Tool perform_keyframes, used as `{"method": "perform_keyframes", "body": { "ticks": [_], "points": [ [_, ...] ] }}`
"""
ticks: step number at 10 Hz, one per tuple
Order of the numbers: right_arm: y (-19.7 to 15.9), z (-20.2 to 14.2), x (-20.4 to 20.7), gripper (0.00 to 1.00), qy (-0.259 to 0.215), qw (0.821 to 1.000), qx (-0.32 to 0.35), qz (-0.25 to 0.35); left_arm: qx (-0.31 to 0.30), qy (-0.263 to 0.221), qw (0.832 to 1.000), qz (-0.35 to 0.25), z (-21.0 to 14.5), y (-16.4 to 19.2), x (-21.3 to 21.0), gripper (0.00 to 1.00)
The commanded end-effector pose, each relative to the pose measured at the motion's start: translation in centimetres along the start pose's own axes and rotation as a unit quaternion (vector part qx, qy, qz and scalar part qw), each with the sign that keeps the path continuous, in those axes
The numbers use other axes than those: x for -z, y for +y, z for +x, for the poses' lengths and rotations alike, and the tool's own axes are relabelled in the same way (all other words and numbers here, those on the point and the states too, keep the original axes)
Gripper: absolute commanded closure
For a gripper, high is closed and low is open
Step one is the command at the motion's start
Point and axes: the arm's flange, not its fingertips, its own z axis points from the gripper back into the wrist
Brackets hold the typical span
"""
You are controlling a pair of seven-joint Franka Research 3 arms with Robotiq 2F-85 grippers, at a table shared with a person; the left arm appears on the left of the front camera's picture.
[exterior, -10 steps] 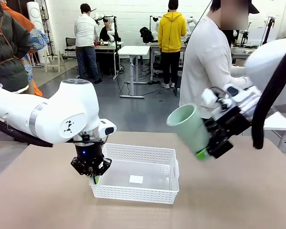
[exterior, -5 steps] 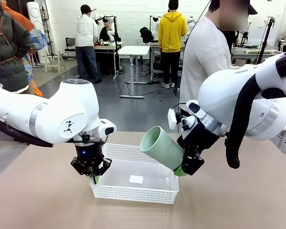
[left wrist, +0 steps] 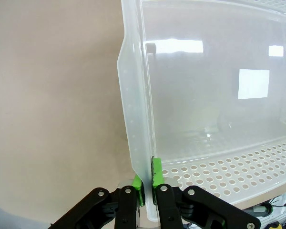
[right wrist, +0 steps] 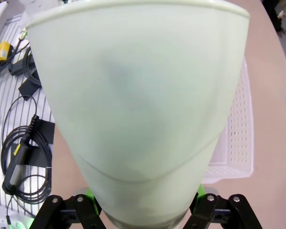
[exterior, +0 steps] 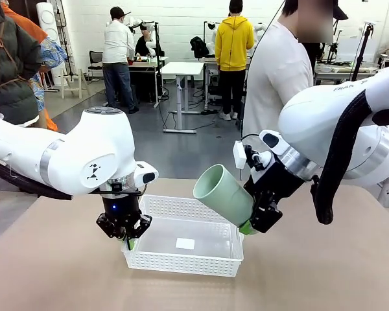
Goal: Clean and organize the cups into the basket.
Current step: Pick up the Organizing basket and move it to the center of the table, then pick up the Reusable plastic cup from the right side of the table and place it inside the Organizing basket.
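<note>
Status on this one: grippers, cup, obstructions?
Left gripper shut on basket wall. Right gripper shut on mint green cup, tilted above basket, right end. No obstruction seen.

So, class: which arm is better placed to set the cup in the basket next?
Right: the right tool grips the mint cup near the basket; the left tool is shut on the basket's wall.
</note>
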Motion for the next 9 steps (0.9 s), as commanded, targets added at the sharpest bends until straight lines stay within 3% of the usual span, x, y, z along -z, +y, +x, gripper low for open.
{"method": "perform_keyframes", "body": {
  "ticks": [1,2,5,9],
  "points": [
    [0.4,-0.1,0.0,0.22,0.004,1.0,-0.004,0.003,0.001,0.0,1.0,-0.004,0.0,0.0,-0.1,0.95],
    [0.0,0.0,0.0,0.22,0.0,1.0,0.0,0.0,0.001,0.0,1.0,-0.004,0.0,0.0,-0.1,0.95],
    [-0.5,4.4,3.9,0.22,0.078,0.996,-0.028,0.021,0.001,0.0,1.0,-0.004,0.0,0.0,-0.1,0.95],
    [-1.9,4.8,9.3,0.22,0.137,0.99,-0.012,0.026,0.001,0.0,1.0,-0.004,0.0,0.0,-0.1,0.95]
  ]
}}
